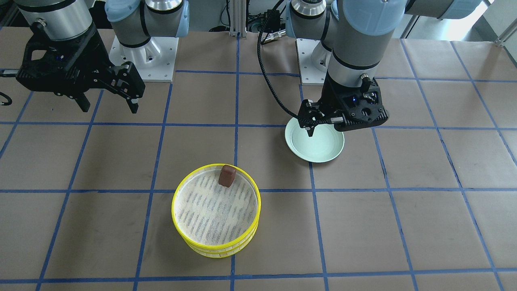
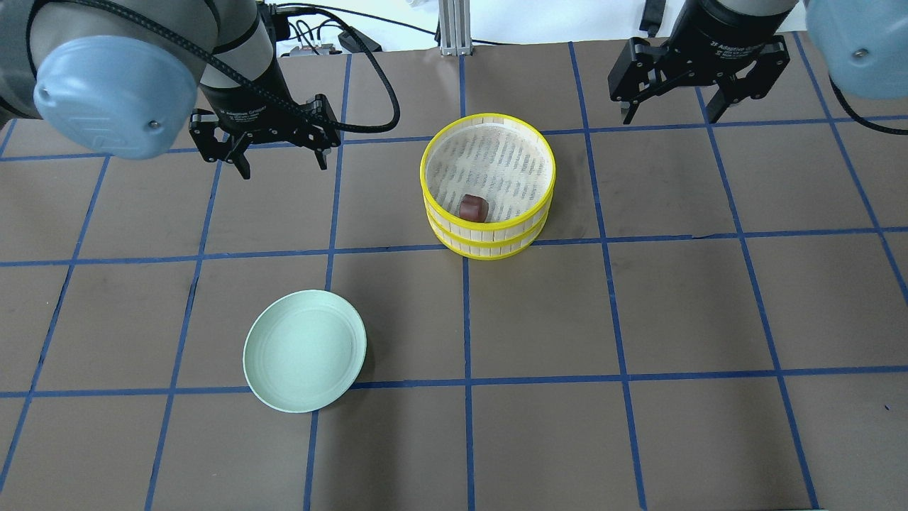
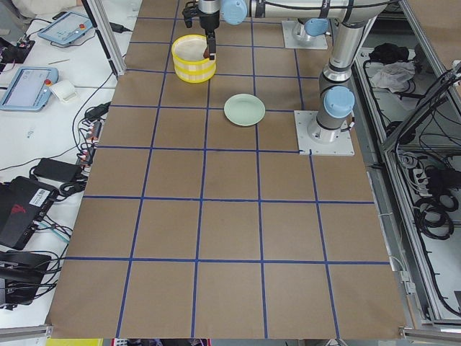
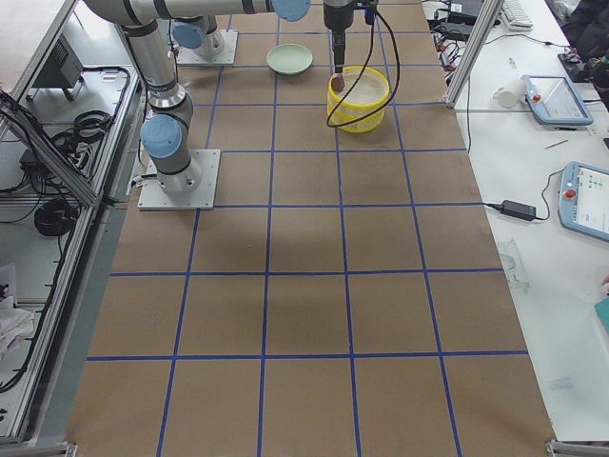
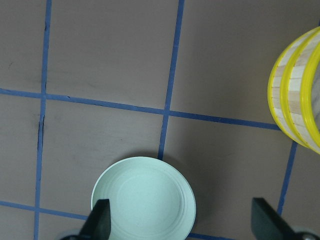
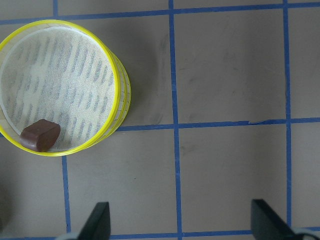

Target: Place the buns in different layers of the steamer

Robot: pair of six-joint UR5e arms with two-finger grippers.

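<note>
Left gripper point(image 2: 284, 165): wide apart, empty.
Right gripper point(image 2: 670, 115): wide apart, empty.
Dark reddish-brown block bun point(image 2: 473, 208): you'll see it inside the top yellow-rimmed bamboo tray point(image 2: 488, 118).

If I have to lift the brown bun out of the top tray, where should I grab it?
Probably from straight above, on its two side faces. The brown bun sits right by the rim of the top tray on the robot's side, so pinch along the rim, not across it.

I've got overhead and front cams opposed across the steamer stack point(image 2: 489, 238), both close. End cams sit far off it; both wrist cams look down on it.
</note>
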